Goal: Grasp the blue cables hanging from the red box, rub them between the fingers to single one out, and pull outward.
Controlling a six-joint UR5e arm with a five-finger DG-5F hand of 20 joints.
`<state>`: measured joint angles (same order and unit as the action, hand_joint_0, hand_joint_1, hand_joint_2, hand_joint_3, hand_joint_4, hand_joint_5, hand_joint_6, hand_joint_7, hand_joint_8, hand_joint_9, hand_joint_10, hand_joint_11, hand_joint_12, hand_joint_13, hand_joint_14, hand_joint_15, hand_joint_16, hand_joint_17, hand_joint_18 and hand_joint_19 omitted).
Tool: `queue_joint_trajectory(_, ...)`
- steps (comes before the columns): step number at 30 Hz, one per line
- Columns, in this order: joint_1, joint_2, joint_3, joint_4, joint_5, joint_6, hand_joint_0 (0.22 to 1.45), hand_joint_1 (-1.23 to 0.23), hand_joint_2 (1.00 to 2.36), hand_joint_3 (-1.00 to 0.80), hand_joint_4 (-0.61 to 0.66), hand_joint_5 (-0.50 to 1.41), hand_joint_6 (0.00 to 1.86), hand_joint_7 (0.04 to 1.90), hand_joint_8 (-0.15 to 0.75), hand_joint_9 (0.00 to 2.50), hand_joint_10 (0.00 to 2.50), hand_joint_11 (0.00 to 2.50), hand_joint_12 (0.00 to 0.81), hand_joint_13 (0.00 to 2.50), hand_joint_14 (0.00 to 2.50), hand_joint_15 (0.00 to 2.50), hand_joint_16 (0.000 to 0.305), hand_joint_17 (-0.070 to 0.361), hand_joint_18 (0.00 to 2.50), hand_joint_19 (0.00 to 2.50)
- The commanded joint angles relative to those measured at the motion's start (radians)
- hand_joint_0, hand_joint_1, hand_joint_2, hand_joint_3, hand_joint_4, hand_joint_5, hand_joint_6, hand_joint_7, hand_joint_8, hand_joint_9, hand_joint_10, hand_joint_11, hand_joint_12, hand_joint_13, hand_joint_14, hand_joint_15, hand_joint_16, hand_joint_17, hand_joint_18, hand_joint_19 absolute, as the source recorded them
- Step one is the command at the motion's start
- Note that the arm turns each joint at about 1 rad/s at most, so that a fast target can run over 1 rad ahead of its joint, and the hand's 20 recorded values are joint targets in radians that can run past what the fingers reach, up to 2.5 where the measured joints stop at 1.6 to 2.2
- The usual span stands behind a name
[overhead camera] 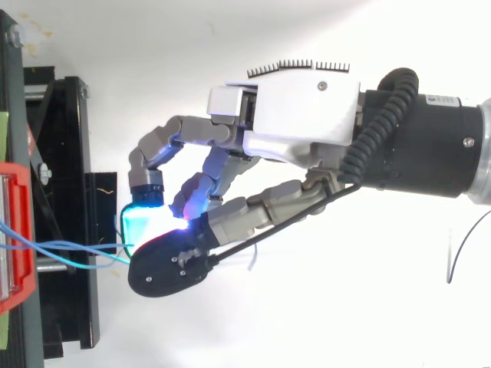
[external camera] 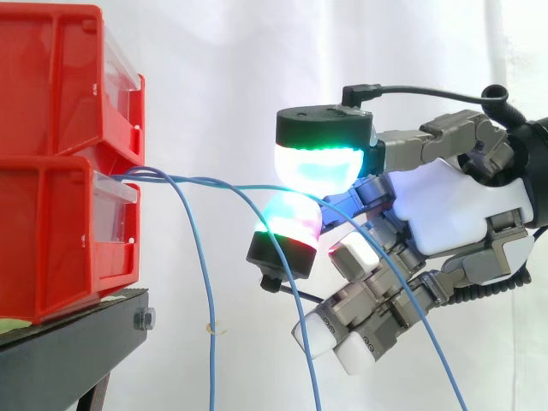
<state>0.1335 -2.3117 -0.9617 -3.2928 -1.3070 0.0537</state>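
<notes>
Hand (external camera: 462, 205): seen entering from the right edge of the side view, with the palm turned toward the side camera; in the top view (overhead camera: 299, 107) it is stretched out toward the box at the left edge.
Hand state: closed to a narrow pinch. Two glowing fingertips (external camera: 321, 167) are set one against the other, the upper cyan and green, the lower magenta and green, and a single cable is held between them.
Other fingers: curled under the palm, with white pads; nothing is gripped by them.
Pinched cable (external camera: 248, 187): stretched nearly level from the box to the pinch. Past the pinch it is draped over the front of the curled fingers and runs down to the bottom edge.
Blue cables (external camera: 205, 282): two more hang free from the same opening. One is well apart from the hand. The other passes close by the lower fingertip, and contact there cannot be told.
Red box: the lower of two stacked red bins, with the cables coming out at its clear front.
Black stand (external camera: 68, 351): the bins are carried on it.
White curtain (external camera: 214, 68): hung behind everything.
</notes>
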Motion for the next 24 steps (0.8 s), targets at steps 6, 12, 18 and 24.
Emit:
queue_joint_trajectory(6, 0.000, 0.002, 0.000, -0.004, -0.002, 0.002, 0.57, -0.71, 1.01, -0.42, 0.11, -0.11, 0.84, 1.16, 0.302, 1.22, 0.02, 0.55, 0.384, 0.77, 0.01, 0.35, 0.041, 0.093, 0.66, 0.33)
queue_joint_trajectory(12, 0.000, 0.000, 0.000, -0.004, 0.000, 0.002, 0.58, -0.71, 1.00, -0.48, 0.11, -0.10, 0.84, 1.17, 0.295, 1.23, 0.02, 0.56, 0.386, 0.78, 0.01, 0.34, 0.041, 0.092, 0.66, 0.33)
queue_joint_trajectory(18, 0.000, 0.000, 0.001, -0.005, 0.000, 0.002, 0.58, -0.76, 1.00, -0.50, 0.10, -0.09, 0.84, 1.17, 0.295, 1.25, 0.02, 0.58, 0.384, 0.80, 0.01, 0.34, 0.040, 0.089, 0.67, 0.32)
queue_joint_trajectory(24, 0.000, 0.000, 0.000, -0.008, -0.002, 0.002, 0.62, -0.80, 1.01, -0.41, 0.09, -0.09, 0.85, 1.23, 0.310, 1.29, 0.02, 0.61, 0.375, 0.82, 0.01, 0.36, 0.038, 0.084, 0.68, 0.33)
